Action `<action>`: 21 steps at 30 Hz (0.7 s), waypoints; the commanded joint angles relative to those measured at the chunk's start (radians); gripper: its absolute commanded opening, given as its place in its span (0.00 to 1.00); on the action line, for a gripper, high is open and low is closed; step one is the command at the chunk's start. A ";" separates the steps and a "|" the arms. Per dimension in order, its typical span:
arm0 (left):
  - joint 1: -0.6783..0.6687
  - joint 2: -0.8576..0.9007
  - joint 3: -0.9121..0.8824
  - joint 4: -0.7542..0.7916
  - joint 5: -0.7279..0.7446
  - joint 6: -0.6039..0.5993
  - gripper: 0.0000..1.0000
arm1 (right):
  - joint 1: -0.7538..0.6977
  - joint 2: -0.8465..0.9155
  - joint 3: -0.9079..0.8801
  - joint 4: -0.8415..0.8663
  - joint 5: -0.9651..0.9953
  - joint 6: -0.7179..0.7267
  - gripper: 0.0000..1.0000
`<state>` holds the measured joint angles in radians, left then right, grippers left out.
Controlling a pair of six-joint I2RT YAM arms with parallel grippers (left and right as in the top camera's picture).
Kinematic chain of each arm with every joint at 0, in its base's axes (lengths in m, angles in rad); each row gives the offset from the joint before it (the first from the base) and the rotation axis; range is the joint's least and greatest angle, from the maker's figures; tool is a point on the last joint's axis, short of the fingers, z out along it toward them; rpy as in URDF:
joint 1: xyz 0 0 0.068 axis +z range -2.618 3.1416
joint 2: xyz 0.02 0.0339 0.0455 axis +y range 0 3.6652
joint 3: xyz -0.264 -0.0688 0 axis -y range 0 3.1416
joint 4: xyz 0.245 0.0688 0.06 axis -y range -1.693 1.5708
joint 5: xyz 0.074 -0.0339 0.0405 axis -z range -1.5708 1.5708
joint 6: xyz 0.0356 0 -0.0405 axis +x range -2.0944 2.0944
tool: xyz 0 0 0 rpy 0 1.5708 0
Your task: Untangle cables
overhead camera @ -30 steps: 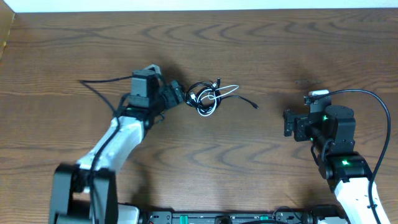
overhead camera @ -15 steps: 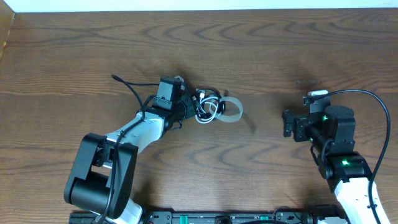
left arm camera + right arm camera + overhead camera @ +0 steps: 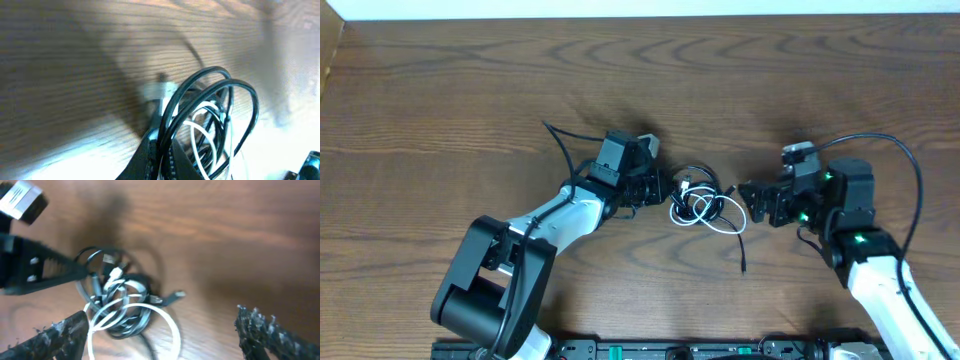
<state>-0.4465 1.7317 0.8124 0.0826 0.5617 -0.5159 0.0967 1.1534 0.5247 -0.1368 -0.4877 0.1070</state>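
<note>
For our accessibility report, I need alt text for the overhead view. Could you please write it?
A small tangle of black and white cables lies on a brown wooden table between two robot hands. The left hand is shut on its left edge; the right hand is open, close to its right edge.

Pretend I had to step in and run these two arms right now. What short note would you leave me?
Left gripper: shut, pinching black loops at the left edge of the cables.
Right gripper: open, holding nothing, just to the right of the bundle and facing it.
Cables: one knot of black and white loops mid-table, between the two grippers; one black end trails toward the near edge.
Done: the bundle is gripped on one side only.
Left: nothing is separated yet. The right gripper probably needs to take a loop or the loose end and draw it out, cord by cord.
</note>
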 commanded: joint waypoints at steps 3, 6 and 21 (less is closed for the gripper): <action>0.000 0.003 0.011 0.010 0.066 -0.014 0.07 | 0.080 0.084 0.019 0.033 -0.060 0.016 0.82; 0.000 0.003 0.011 0.010 0.101 -0.014 0.08 | 0.115 0.125 0.019 0.036 0.045 0.087 0.83; 0.000 0.004 0.011 -0.042 0.051 -0.012 0.07 | 0.225 0.343 0.019 0.161 0.141 0.262 0.61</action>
<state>-0.4469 1.7317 0.8124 0.0711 0.6449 -0.5243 0.3046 1.4639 0.5282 0.0082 -0.3759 0.3080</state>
